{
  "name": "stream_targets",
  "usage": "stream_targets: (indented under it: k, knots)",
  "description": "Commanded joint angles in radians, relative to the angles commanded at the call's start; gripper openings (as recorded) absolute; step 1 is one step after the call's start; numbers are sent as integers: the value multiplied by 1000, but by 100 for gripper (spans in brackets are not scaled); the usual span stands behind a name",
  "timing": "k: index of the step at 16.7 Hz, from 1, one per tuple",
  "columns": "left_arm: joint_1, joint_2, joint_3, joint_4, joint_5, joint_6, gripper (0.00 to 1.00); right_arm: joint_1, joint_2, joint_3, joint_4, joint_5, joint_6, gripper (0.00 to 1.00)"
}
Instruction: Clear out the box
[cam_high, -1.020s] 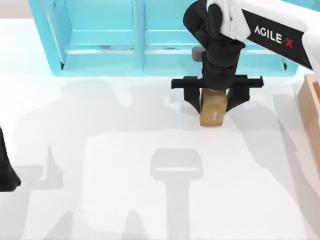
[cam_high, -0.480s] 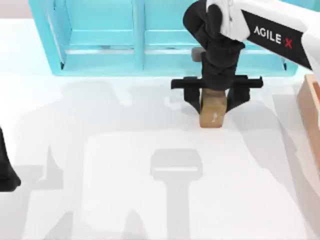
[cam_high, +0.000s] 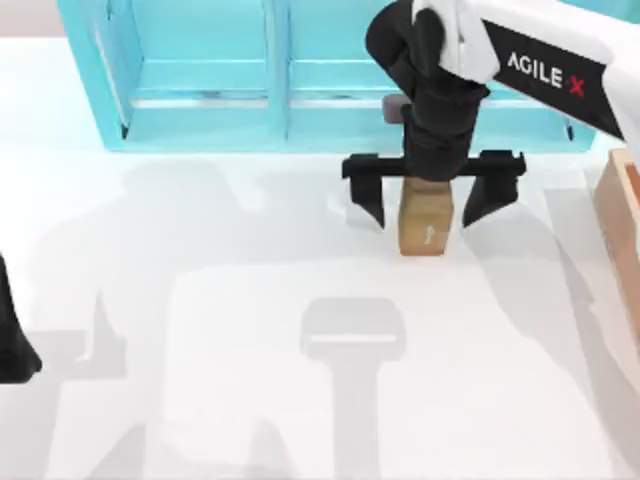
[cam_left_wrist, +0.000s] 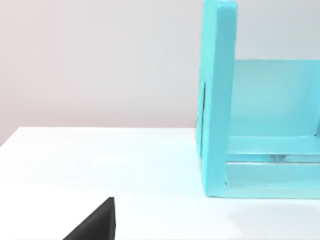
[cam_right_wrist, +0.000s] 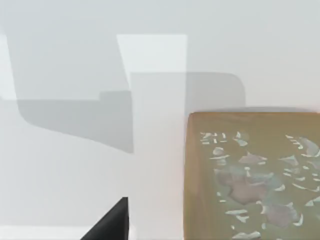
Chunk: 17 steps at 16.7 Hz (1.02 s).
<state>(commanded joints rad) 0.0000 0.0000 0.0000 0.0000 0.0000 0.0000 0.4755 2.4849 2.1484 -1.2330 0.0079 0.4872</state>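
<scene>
Glossy brown cube (cam_high: 427, 225) sits on the white table (cam_high: 250, 380) before the turquoise shelf (cam_high: 200, 90), straddled by my right gripper (cam_high: 432, 205), fingers spread clear of its sides, likely a release. Tan box (cam_high: 620, 215) stands at the table's right edge, so the cube lies outside it. My left arm (cam_high: 12, 345) is parked at the left edge; whether its gripper is open I cannot tell.

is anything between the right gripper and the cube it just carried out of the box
Nothing visible. The right gripper straddles the cube on the table, fingers open and clear of its sides. The box sits at the right edge.
</scene>
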Motion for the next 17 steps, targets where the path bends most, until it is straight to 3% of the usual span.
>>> stream_targets:
  k: [8, 17]
  knots:
    - [0, 0, 0, 0, 0, 0, 100, -2, 7, 40, -38, 0, 0, 100]
    - [0, 0, 0, 0, 0, 0, 100, -4, 47, 401, -354, 0, -1, 100]
